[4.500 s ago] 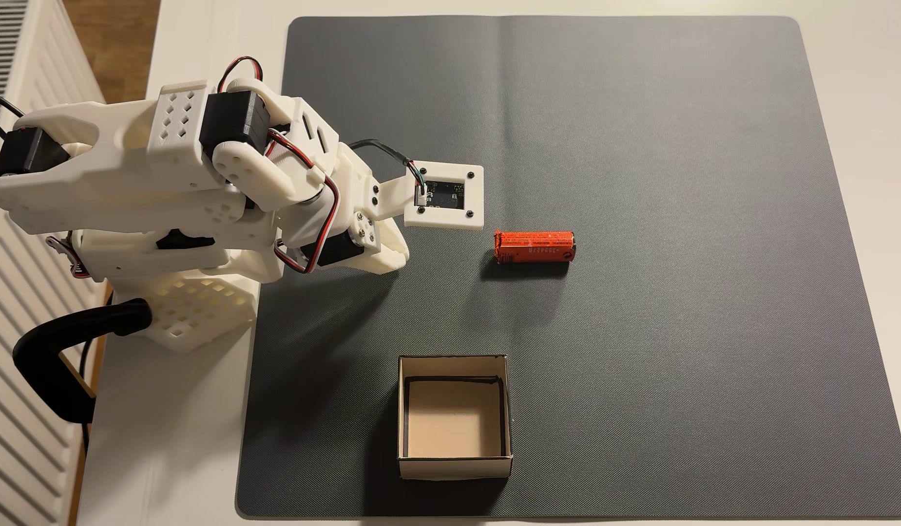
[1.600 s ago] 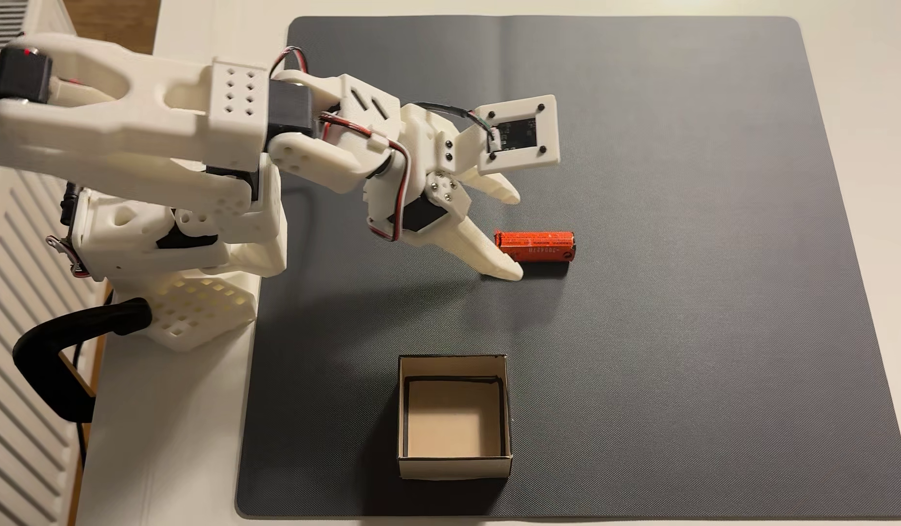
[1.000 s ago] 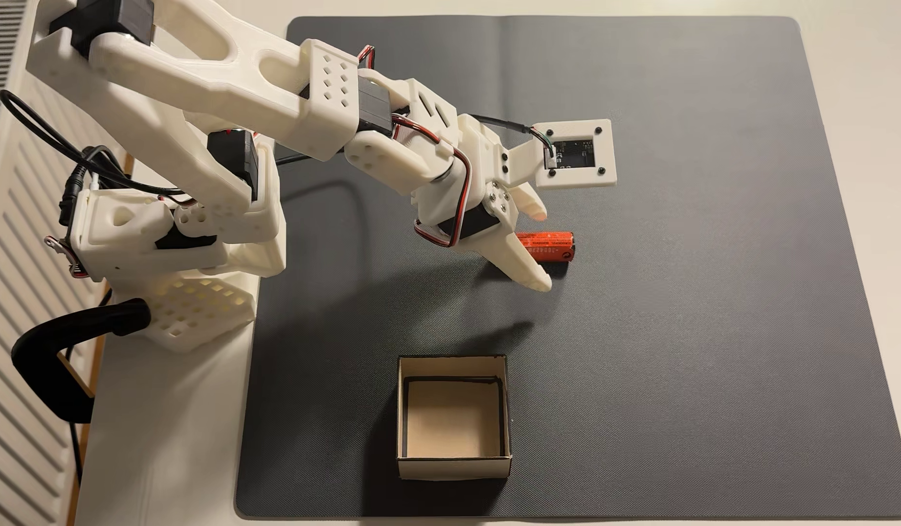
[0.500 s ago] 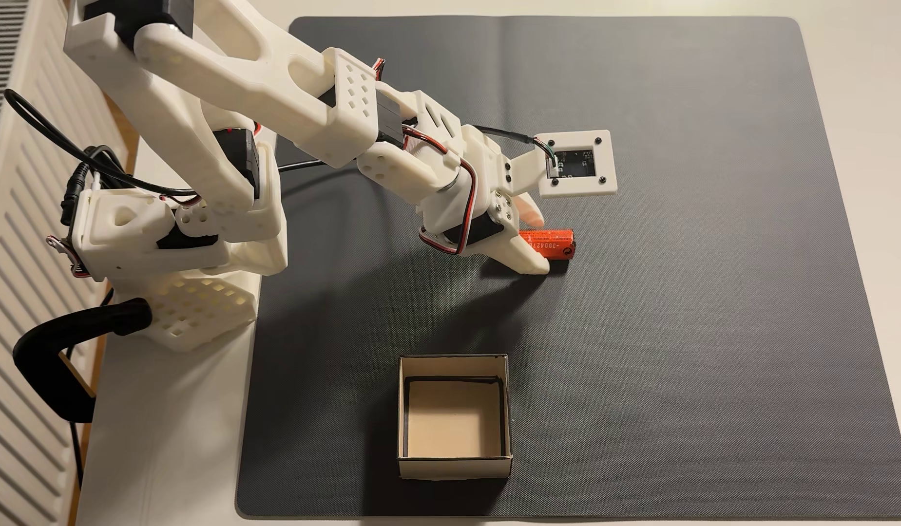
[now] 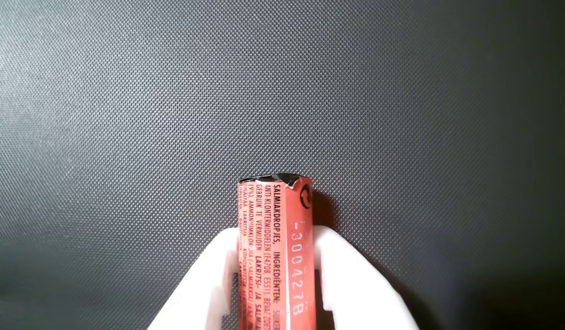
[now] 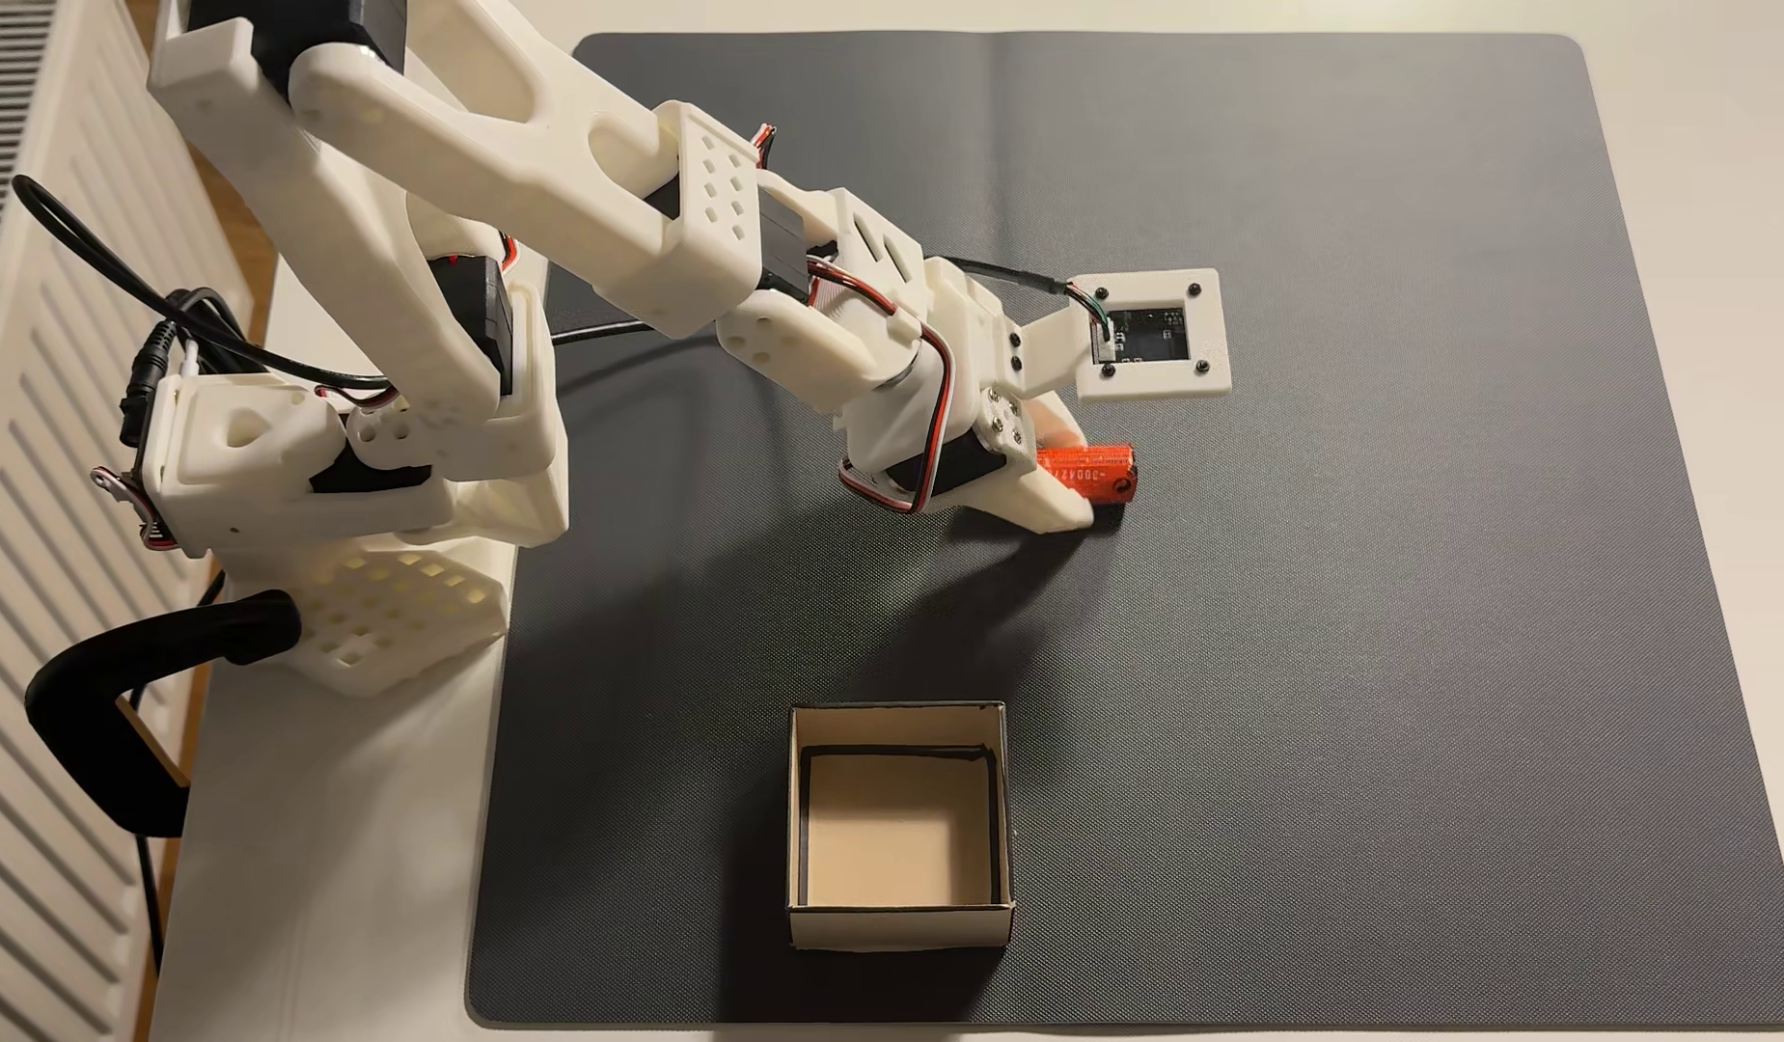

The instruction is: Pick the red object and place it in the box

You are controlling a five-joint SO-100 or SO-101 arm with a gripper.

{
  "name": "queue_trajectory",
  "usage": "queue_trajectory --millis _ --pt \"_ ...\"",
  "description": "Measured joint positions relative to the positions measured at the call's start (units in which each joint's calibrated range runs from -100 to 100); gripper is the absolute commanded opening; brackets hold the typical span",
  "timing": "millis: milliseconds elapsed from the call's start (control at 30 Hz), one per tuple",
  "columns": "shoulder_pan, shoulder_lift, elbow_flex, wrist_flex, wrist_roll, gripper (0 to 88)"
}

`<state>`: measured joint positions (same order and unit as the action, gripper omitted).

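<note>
Tool: white two-finger tool down on the dark grey textured mat — fingers pressed to both sides of the roll, clamped on it.
Red object: small orange-red wrapped cylinder, lying on the mat, tip poking out towards 3 o'clock in the fixed view.
Box: cream cardboard open box — at 6 o'clock from the cylinder, well apart.
Worktop: white, under the mat.

In the fixed view the red object is flanked by the gripper fingers on the mat, while the box is set well below it, nearer the mat's lower edge.
</note>
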<state>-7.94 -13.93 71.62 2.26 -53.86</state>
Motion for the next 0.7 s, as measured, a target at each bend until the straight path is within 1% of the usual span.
queue_trajectory --millis 133,267,367,467,600,700 --pt "0.3 0.17 -0.09 -0.09 1.67 0.8" --pt "0.45 -0.95 -0.82 0.87 2.21 0.9" --pt "0.82 -5.35 -0.91 3.39 2.21 0.8" --pt "0.89 -12.33 -3.19 9.74 2.21 1.4" --pt "2.67 -21.99 -7.21 22.17 2.43 1.5" --pt "5.35 -30.01 -8.49 30.7 4.91 0.8"
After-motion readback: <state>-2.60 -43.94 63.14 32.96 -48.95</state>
